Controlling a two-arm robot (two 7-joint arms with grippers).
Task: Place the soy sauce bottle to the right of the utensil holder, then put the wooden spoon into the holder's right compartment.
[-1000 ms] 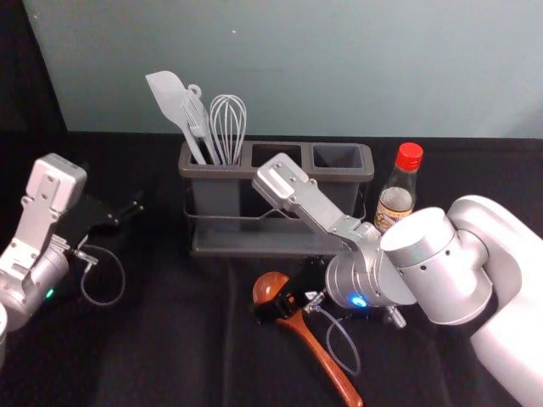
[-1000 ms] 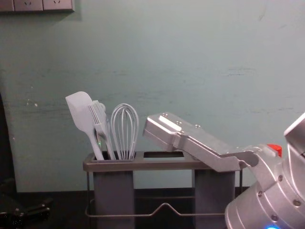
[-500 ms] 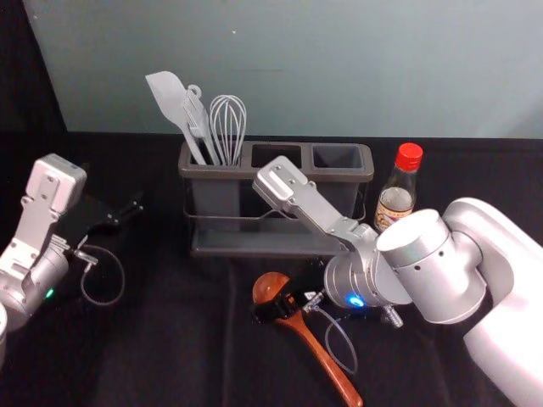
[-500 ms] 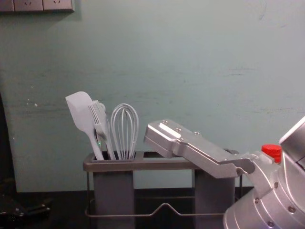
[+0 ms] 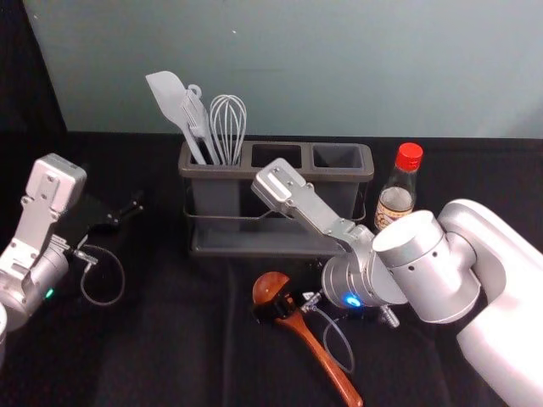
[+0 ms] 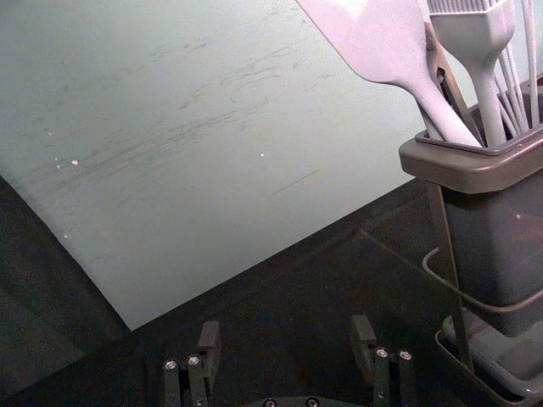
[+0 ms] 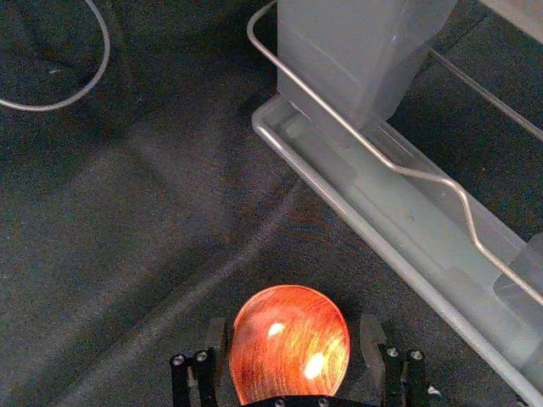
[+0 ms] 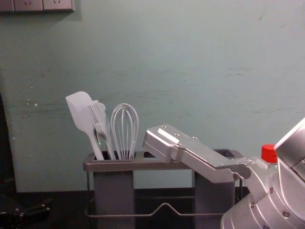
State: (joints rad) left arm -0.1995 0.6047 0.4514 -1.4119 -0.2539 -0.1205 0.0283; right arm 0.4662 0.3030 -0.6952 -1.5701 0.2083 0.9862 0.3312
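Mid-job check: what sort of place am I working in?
Probably a robot test bench, not a real kitchen: a black cloth lies before a bare, scuffed wall with sockets, and the utensil holder and soy sauce bottle look like props.

Wooden spoon (image 7: 290, 343): one, glossy reddish-brown round bowl, two bright highlights.
Right claw (image 5: 273, 307): jaws apart, one to each side of the bowl.
Utensil holder: grey cup (image 7: 348, 59) standing in a long, shallow grey tray (image 7: 386, 216); bent wire rail (image 7: 424, 175) running above the tray.
Cloth (image 7: 85, 237): black, softly creased, beneath spoon and holder.
Cable (image 7: 107, 42): thin, pale, curved, well apart from the spoon.
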